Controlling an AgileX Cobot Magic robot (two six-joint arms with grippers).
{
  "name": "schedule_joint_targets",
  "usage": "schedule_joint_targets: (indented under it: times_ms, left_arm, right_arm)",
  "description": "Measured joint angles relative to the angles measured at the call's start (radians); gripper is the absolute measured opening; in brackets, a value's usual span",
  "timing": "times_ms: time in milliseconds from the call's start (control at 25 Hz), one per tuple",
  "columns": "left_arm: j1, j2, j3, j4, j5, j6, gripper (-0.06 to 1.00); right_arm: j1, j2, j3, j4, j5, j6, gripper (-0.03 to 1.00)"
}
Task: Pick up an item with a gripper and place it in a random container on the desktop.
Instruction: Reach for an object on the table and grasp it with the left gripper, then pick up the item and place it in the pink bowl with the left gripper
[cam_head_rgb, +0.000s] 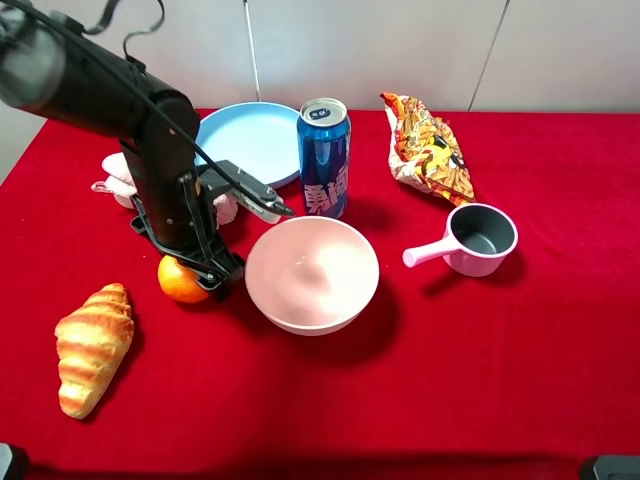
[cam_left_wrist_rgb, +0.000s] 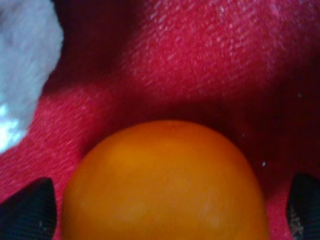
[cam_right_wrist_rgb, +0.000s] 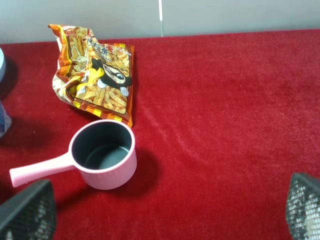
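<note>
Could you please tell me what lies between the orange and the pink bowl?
The exterior high view shows one jaw of the left gripper beside the orange, otherwise only shadowed red cloth.

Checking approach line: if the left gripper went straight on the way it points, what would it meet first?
The orange, dead ahead between the open fingers of the left gripper, likely before the red cloth.
</note>
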Motion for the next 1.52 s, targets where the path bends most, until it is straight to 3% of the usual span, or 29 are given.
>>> schedule_joint_targets:
  times_ms: [360,600,1520]
  left_arm:
    - [0.0,0.038,0.0,-0.018,-0.015,0.0,0.88]
    - [0.0,0.038,0.0,-0.018,-0.015,0.0,0.72]
    - [0.0,-0.009,0.0,-0.02,-0.004,-0.021,0.72]
  right_arm:
    - [0.0,0.0,0.0,0.0,0.0,0.0,0.69]
    - [0.0,0.0,0.0,0.0,0.0,0.0,0.69]
    - [0.0,0.0,0.0,0.0,0.0,0.0,0.69]
